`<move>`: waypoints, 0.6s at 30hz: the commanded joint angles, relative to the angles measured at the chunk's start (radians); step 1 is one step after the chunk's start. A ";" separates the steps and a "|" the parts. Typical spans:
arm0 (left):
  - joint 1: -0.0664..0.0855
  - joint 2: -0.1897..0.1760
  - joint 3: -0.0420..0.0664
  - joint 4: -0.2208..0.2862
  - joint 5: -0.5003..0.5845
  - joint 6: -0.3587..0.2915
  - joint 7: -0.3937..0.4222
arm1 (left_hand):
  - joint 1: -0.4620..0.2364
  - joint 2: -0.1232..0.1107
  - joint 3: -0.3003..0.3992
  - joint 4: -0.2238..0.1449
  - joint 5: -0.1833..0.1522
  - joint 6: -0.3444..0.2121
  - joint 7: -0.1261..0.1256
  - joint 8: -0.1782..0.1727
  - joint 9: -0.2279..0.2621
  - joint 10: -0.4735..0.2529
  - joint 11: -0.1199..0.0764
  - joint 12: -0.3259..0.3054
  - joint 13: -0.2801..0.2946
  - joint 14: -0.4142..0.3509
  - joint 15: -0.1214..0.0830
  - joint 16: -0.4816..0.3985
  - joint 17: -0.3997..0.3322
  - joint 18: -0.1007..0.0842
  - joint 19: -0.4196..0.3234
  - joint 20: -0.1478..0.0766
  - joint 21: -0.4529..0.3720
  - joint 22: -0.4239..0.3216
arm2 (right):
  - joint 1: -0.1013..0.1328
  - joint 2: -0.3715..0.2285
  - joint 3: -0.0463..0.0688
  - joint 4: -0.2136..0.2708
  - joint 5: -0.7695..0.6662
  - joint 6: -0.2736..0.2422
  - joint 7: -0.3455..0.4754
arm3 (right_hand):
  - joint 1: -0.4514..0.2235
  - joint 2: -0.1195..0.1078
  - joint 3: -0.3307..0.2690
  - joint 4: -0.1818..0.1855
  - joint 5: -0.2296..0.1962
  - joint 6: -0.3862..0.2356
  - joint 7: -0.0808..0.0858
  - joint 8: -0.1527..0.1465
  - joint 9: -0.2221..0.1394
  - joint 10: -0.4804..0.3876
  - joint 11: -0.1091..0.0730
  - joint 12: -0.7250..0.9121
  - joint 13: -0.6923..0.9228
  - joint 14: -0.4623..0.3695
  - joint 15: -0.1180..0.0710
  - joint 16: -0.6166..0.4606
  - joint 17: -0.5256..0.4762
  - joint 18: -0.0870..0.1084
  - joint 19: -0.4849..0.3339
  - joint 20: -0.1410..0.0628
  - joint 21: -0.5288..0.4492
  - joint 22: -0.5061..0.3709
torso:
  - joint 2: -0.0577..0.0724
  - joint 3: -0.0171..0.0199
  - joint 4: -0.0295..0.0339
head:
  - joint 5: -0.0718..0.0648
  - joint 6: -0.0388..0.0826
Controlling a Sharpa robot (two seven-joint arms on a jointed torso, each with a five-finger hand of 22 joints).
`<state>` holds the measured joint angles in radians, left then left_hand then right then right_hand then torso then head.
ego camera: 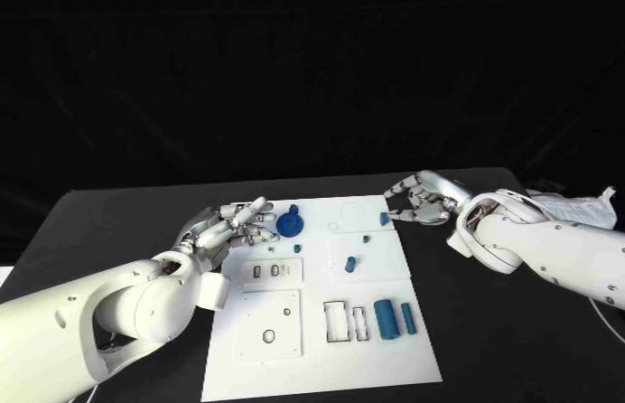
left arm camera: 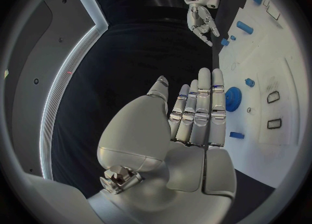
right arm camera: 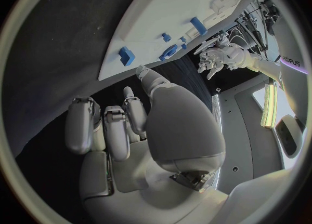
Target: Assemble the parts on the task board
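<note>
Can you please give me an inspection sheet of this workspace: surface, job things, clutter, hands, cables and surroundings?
Surface: black table, task board in its middle.
Job things: blue gear at the board's far left; small blue block at its far right edge; two blue cylinders lying near its right edge.
Clutter: white crumpled sheet at the table's right edge.
Hands: left hand open, beside the gear; right hand empty, fingers curled, near the block.
Cables: thin white cable at the table's right edge, below the right arm.
Surroundings: dark backdrop.

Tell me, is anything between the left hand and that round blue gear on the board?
Nothing visible. The left hand is open at the board's left edge, and the gear lies just beyond its fingertips, with only bare board between.
</note>
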<state>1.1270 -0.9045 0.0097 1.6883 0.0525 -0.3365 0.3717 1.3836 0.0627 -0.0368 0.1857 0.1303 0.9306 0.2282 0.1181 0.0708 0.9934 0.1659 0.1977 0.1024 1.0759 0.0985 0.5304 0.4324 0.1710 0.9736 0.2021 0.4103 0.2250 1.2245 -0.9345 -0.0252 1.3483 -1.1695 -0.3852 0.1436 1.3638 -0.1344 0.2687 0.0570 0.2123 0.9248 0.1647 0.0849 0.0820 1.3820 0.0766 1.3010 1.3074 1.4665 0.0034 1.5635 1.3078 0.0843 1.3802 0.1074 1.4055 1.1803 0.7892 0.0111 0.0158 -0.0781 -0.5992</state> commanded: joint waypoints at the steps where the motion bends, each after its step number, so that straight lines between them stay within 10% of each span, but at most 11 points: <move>1: -0.001 0.001 0.000 0.000 -0.006 0.025 0.014 | -0.004 -0.003 -0.008 0.001 0.002 -0.008 0.000 -0.002 0.000 -0.005 -0.001 0.004 0.001 -0.009 0.001 0.004 0.001 0.007 -0.005 0.002 0.006 0.002 | -0.006 0.009 0.000 -0.017 0.001 0.043 0.015 | 0.008 -0.004 -0.004 -0.005 -0.007 -0.004 0.002 -0.006 -0.001 -0.005 0.001 -0.004 0.004 0.100 -0.002 -0.002 0.246 -0.005 -0.008 -0.002 -0.007 -0.001 | 0.000 -0.0016 -0.0005 | 0.000 -0.004; 18: -0.001 -0.001 0.000 0.000 -0.006 0.021 0.012 | -0.004 -0.001 -0.007 0.000 0.003 -0.008 0.000 -0.002 0.000 -0.005 -0.001 0.005 0.001 -0.010 0.001 0.005 0.002 0.007 -0.006 0.002 0.006 0.002 | -0.025 0.041 0.000 -0.053 -0.021 0.072 0.006 | 0.014 0.015 -0.004 -0.008 -0.004 0.007 0.002 -0.001 0.000 0.001 0.000 0.004 0.012 0.101 -0.002 -0.001 0.248 -0.006 -0.007 -0.001 -0.006 0.001 | -0.001 -0.0020 -0.0006 | 0.004 -0.011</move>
<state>1.1258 -0.9066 0.0094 1.6873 0.0519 -0.3341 0.3720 1.3837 0.0627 -0.0368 0.1857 0.1303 0.9306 0.2282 0.1181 0.0708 0.9935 0.1659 0.1976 0.1023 1.0727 0.1018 0.5304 0.4333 0.1710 0.9736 0.2021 0.4104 0.2258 1.2007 -0.8961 -0.0255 1.2978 -1.1735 -0.3383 0.1469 1.3743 -0.1239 0.2651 0.0537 0.2123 0.9247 0.1647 0.0848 0.0812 1.3821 0.0765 1.3010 1.3081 1.4665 0.0034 1.5635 1.3076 0.0842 1.3803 0.1074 1.4015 1.1798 0.7887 0.0089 0.0151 -0.0733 -0.6101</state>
